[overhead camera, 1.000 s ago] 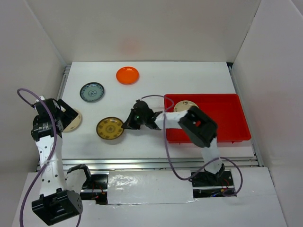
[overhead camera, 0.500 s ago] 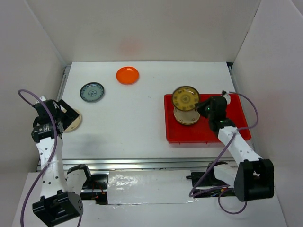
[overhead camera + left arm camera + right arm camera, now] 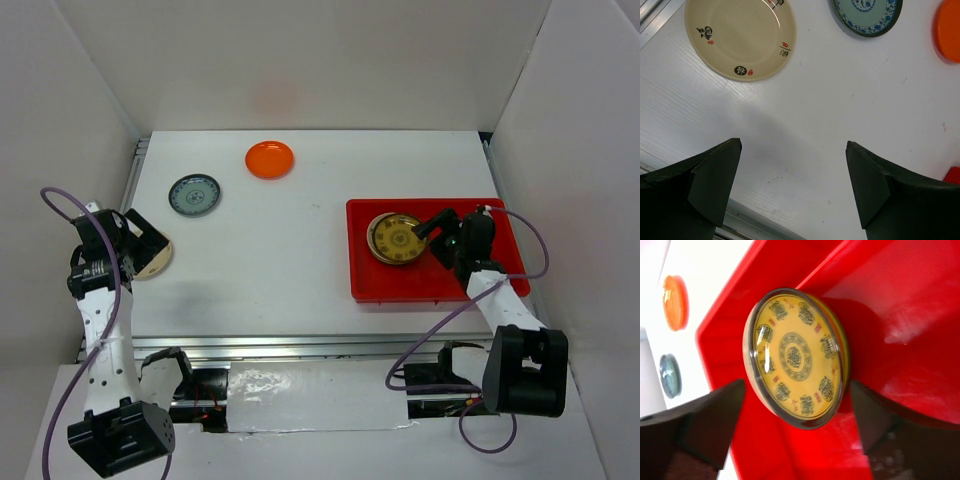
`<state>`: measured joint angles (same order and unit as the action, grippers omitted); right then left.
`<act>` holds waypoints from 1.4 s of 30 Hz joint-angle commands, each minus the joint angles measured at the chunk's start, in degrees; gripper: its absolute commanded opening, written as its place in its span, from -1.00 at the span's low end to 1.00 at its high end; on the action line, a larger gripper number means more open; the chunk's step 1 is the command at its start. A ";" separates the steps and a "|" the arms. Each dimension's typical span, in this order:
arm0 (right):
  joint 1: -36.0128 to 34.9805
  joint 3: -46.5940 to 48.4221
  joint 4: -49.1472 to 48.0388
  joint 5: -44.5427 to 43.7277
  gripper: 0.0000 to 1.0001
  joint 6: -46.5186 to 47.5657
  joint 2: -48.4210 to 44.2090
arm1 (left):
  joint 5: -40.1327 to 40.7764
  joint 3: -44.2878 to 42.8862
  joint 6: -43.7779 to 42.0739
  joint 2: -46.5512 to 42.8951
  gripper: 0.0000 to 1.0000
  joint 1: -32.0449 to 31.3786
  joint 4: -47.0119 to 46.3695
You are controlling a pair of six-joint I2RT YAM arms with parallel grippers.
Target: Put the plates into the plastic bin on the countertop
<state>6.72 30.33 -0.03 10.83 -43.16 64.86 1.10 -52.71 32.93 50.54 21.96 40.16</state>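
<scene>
The brown-gold patterned plate lies in the red plastic bin, on top of a cream plate whose rim just shows. My right gripper is open, one finger on each side of the plate's near edge, holding nothing. On the white countertop lie an orange plate, a grey-blue patterned plate and a cream plate. My left gripper hangs open beside the cream plate, over bare countertop.
Metal rails run along the countertop's near edge and left side. White walls close in the back and both sides. The right half of the bin floor is bare. A purple cable loops from each arm.
My right gripper carried the brown-gold plate from mid-table into the bin, then opened and let it drop onto the cream plate there. The left arm has stayed put.
</scene>
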 commanded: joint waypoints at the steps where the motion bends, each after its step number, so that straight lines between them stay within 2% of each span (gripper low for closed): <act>1: -0.48 -0.79 -7.16 8.29 1.00 1.67 -1.22 | -1.63 0.41 -1.46 0.69 0.99 0.19 -2.28; 3: -0.57 -0.27 -5.95 9.38 1.00 1.67 -3.50 | -1.54 0.33 -0.59 1.92 0.99 0.19 -1.93; 6: -2.49 2.53 3.25 1.51 1.00 2.81 -12.89 | 1.96 -0.47 2.48 3.68 0.99 0.19 1.14; 7: -5.20 4.63 8.33 -5.23 1.00 3.16 -18.31 | 2.76 0.32 5.97 3.51 0.99 0.37 2.63; 8: -6.44 5.52 10.12 -8.34 1.00 3.86 -20.45 | 3.46 1.11 7.75 3.33 0.99 0.72 2.99; 10: -12.75 8.50 13.65 -12.05 1.00 4.57 -25.02 | 3.38 4.96 11.52 1.41 0.98 1.68 1.94; 11: -13.92 9.04 13.83 -11.10 1.00 5.44 -25.65 | 3.12 6.46 15.37 0.70 0.99 2.21 0.55; 13: -15.94 9.66 11.83 -4.36 1.00 6.24 -26.27 | 1.45 11.10 18.91 -0.35 0.99 3.44 -2.18; 14: -16.30 9.14 9.46 6.90 1.00 6.59 -26.19 | 0.92 12.44 22.41 -0.62 0.99 3.71 -4.54; 16: -16.74 5.56 -2.20 19.69 1.00 5.02 -24.71 | 0.57 16.66 26.12 -0.36 0.99 4.41 -7.10; 17: -17.70 4.05 -6.17 31.07 1.00 1.53 -23.74 | 0.39 18.06 29.88 -0.18 0.99 4.76 -8.25; 18: -18.40 2.65 -15.95 35.53 1.00 -0.85 -22.51 | -0.31 19.99 31.48 -0.36 0.98 5.72 -13.13; 20: -22.09 -1.14 -25.50 43.53 1.00 -6.55 -18.91 | -3.91 27.02 36.58 -1.76 0.99 7.56 -19.30; 21: -23.58 -2.63 -31.81 44.62 1.00 -7.81 -16.98 | -4.61 31.57 38.16 -2.46 0.99 7.75 -25.77; 22: -24.90 -2.73 -33.00 45.24 1.00 -8.43 -16.26 | -3.92 33.62 41.22 -4.21 0.99 7.84 -28.01; 26: -30.35 -1.50 -31.53 45.42 1.00 -4.58 -14.15 | -1.54 42.85 47.66 -9.66 0.99 7.84 -37.07; 30: -30.63 -1.32 -35.27 48.66 1.00 -4.65 -10.47 | 6.18 49.36 49.87 -14.59 0.99 7.84 -43.58; 35: -28.96 -3.16 -43.81 53.68 1.00 -10.62 -5.80 | 11.98 47.00 49.43 -10.74 0.99 7.84 -43.33; 39: -27.82 -4.48 -51.72 55.26 1.00 -15.55 -3.43 | 16.64 43.93 49.34 -4.24 0.99 7.84 -46.82; 42: -27.55 -4.66 -51.56 54.91 1.00 -16.00 -3.77 | 17.18 39.11 47.94 4.71 0.98 7.84 -47.98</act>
<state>-21.30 25.93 -44.03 63.53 -56.75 61.39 13.65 -9.76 82.52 49.80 29.54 -6.46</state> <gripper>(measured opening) 0.998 0.990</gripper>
